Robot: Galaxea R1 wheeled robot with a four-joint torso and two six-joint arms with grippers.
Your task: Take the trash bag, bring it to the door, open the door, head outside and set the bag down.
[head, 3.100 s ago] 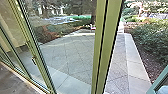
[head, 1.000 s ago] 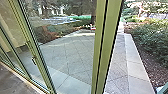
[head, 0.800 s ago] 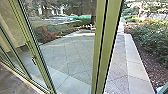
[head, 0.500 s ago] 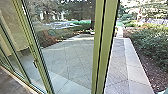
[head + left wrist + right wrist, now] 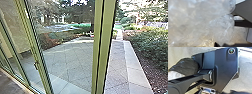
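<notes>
A tall green-framed glass door [image 5: 103, 50] stands close in front of me in the head view, with a paved yard seen through its pane. Whitish, see-through plastic of the trash bag [image 5: 198, 21] hangs very near the camera in the left wrist view, crumpled and shiny. In the right wrist view, dark bag plastic [image 5: 186, 65] bulges beside my own plate and jointed bar, with whitish plastic [image 5: 174, 75] against it. How either gripper holds the bag is hidden.
Left of the door are more green-framed panes [image 5: 12, 47] with a small dark handle [image 5: 36, 65]. On the right, a pale paved strip [image 5: 135, 70] runs outward beside a planted bed with bushes [image 5: 150, 45].
The head camera has shifted, so the yard and bushes sit lower in its picture. A blue-green edge at the lower right has left the head view.
</notes>
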